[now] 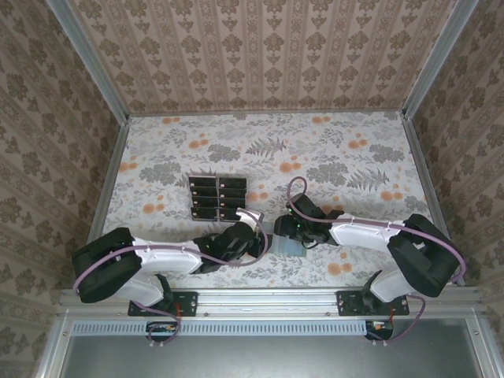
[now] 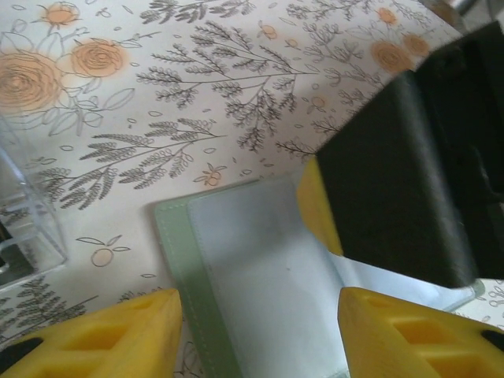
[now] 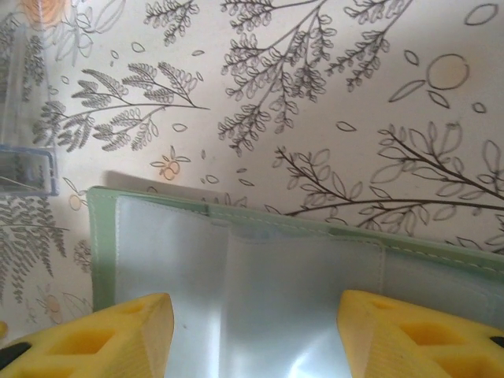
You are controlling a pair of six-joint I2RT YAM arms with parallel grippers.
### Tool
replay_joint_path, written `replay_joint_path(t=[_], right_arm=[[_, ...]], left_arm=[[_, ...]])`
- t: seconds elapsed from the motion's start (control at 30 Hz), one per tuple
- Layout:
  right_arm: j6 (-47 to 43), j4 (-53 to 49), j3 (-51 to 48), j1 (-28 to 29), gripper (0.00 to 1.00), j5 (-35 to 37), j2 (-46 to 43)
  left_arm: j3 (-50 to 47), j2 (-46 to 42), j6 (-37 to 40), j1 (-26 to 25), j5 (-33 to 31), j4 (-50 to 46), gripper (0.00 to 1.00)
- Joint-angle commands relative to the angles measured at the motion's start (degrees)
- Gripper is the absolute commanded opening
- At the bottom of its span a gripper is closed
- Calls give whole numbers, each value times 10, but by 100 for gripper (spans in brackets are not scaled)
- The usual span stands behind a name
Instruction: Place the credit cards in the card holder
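- Left wrist view: shows left fingers (image 2: 102,339) parted, gripping nothing, hanging over the near part of the card holder (image 2: 260,291).
- Shows the holder flat on the desk (image 2: 236,94), green seam at left, glossy pocket film facing up.
- Shows one yellow pad of the right fingers (image 2: 317,206) down at the holder's far edge. Touching or just above it, cannot tell. Likely there to pin the pouch against sliding.
- Catches a corner of the clear rack (image 2: 27,228) at the left edge, near the holder.
- Right wrist view: shows right fingers parted too, straddling the pocket and clamping nothing.
- Shows the pocket mouth as a stepped line across the film. Probably held this way to keep the slot reachable.
- Counts one holder and one rack corner here.
- Top view: puts the holder near the front of the desk, between both sets of fingers, so within reach of either.
- Shows the credit cards (image 1: 218,195) stood in the rack's tiers behind the left fingers, likely so their edges can be pinched.
- Counts two columns of about four rows, so roughly eight cards, exact number unsure.
- Counts one holder and one rack. Judges no card in the holder yet.
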Motion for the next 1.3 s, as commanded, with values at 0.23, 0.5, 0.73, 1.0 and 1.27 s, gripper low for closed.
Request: replay_joint_path(t=[0.23,0.5,0.73,1.0,1.27], right_arm=[[31,0,-2,-2,60,-22,23],[34,1,-5,-1,60,-24,22],[40,8,-7,-2,60,-27,22],[50,19,-14,-1,60,-37,15],[51,9,-14,-2,60,-40,-6]], left_arm=[[26,52,25,-31,9,17,55],[43,80,22,-47,3,35,55],[53,99,17,-54,2,43,55],[70,142,5,-65,-29,39,55],[105,185,-17,-79,-84,-31,55]])
